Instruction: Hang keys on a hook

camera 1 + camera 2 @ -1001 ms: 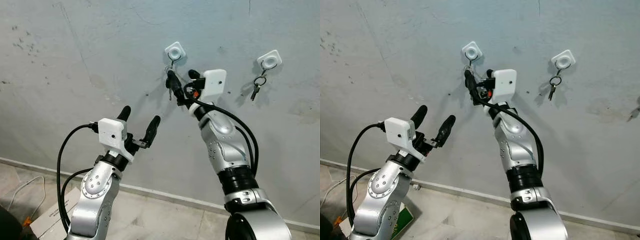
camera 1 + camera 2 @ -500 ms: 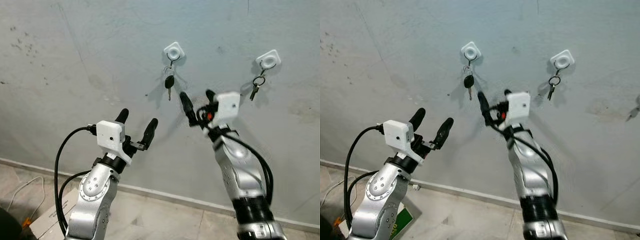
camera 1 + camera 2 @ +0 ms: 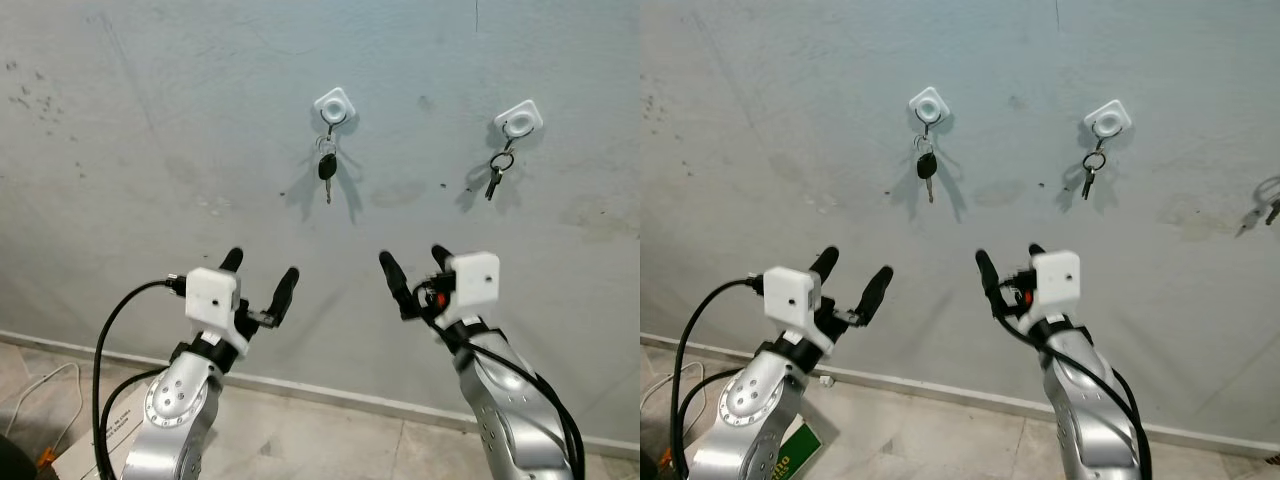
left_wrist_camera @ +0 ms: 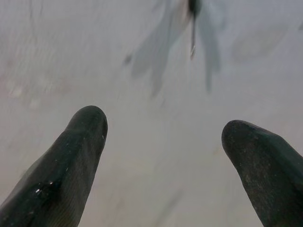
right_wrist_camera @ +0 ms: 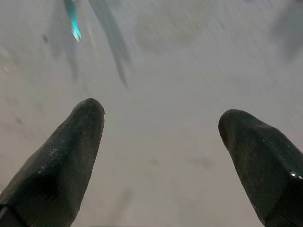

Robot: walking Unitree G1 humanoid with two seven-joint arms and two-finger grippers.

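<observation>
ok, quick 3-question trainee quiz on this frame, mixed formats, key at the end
1. True or false: the black-headed key hangs from the left wall hook.
2. Multiple choice: the right gripper is A) shut on a key, B) open, below the hooks, C) touching the right wall hook.
3. Fill in: the left gripper is ____, holding nothing.

Key: 1 true; 2 B; 3 open. The small key bunch hangs on the right wall hook.
</observation>
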